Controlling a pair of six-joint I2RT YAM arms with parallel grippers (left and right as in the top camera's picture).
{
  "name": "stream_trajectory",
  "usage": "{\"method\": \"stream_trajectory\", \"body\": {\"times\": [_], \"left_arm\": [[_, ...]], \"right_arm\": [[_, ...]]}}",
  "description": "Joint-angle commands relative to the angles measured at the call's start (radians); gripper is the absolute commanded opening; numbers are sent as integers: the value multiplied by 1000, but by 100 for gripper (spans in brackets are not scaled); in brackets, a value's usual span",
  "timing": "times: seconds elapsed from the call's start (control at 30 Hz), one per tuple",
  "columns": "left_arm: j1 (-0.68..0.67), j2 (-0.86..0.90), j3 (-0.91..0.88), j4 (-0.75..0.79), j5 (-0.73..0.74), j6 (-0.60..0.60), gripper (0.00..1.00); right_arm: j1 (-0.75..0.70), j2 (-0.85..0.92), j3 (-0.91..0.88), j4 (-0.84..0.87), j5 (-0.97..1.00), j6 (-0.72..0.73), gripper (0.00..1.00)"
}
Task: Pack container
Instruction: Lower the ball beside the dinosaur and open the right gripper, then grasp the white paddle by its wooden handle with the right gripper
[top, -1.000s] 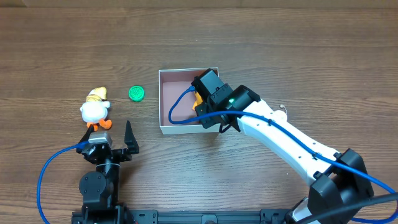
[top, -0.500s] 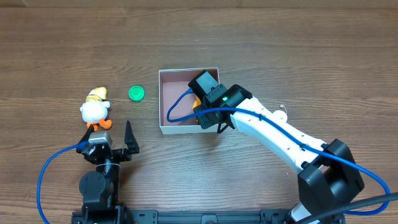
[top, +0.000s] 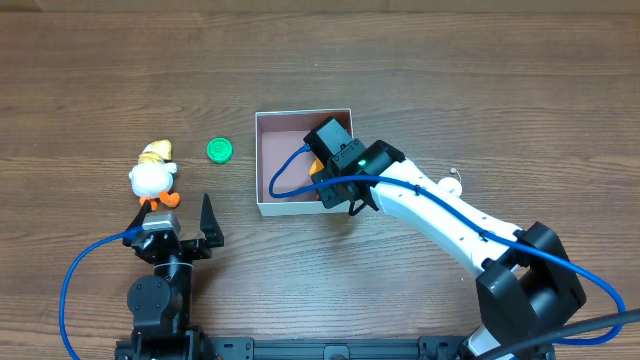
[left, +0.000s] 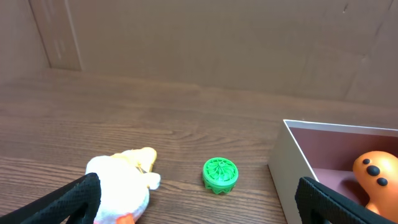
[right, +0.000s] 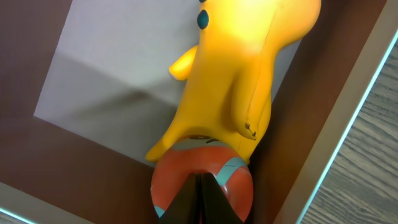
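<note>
One container (top: 280, 132), one yellow toy (right: 236, 74), one plush duck (top: 150, 180), one green disc (top: 220, 150).

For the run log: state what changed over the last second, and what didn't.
The right arm moved slightly down, lowering the right gripper further into the container; nothing visibly grasped or released. The yellow toy inside, duck, green cap and open left gripper stayed put.

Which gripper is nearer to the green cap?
Left. The left gripper is just on the robot's side of the cap, next to the duck. The right gripper is farther away, inside the container to the cap's right.
</note>
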Motion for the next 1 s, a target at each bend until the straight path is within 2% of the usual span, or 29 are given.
{"method": "stream_trajectory", "body": {"times": [0.0, 0.07, 0.1, 0.27, 0.53, 0.63, 0.7, 0.83, 0.9, 0.97], "left_arm": [[5, -7, -2, 2, 15, -9, 100], [5, -7, -2, 2, 15, -9, 100], [5, -7, -2, 2, 15, -9, 100], [5, -7, -2, 2, 16, -9, 100], [5, -7, -2, 2, 16, -9, 100], [5, -7, -2, 2, 16, -9, 100], [5, -7, -2, 2, 15, -9, 100], [5, -7, -2, 2, 15, -9, 100], [5, -7, -2, 2, 15, -9, 100], [5, -7, -2, 2, 15, -9, 100]], "right_arm": [[2, 26, -38, -14, -13, 5, 5], [1, 26, -37, -14, -14, 4, 8], [2, 25, -30, -26, -29, 3, 15], [2, 19, 77, -106, -32, -1, 28], [1, 12, 259, -188, -25, -1, 32], [-1, -9, 301, -212, 82, 1, 33], [-10, -26, 312, -237, 167, 36, 36], [-99, -95, 313, -306, 239, 130, 40], [-174, -119, 313, -337, 228, 137, 46], [-303, -129, 312, -396, 227, 130, 59]]}}
